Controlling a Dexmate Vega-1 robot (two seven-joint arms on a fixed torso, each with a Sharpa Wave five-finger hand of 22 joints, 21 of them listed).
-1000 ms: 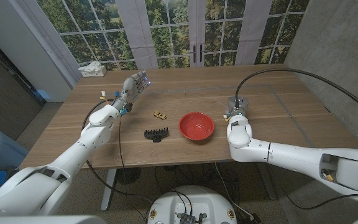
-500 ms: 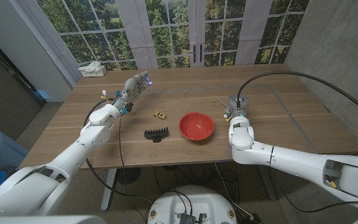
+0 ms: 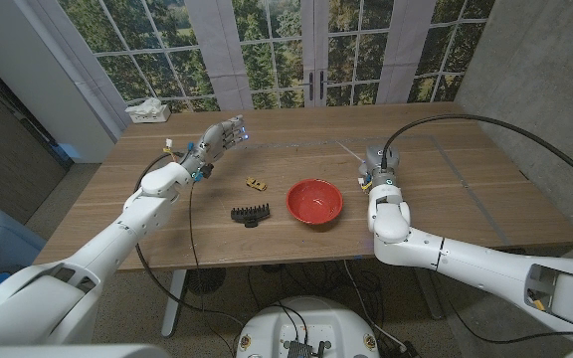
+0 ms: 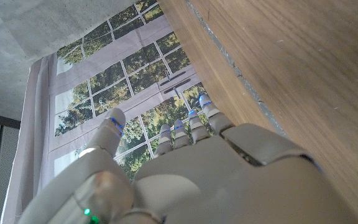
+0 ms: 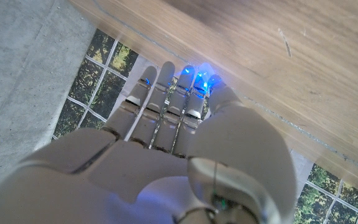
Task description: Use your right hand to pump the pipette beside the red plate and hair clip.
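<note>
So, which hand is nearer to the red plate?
Right. The right hand is just beside the red plate; the left hand is farther, beyond the hair clip.

Left hand (image 3: 223, 135) raised, fingers apart; right hand (image 3: 378, 165) fingers extended together

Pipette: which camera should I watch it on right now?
Head view. The pipette shows there as a thin pale streak held in the right hand, beyond the red plate. In the right wrist view it is a faint line. The left wrist view looks elsewhere.

Soft window daylight, blurred wrist views
</note>
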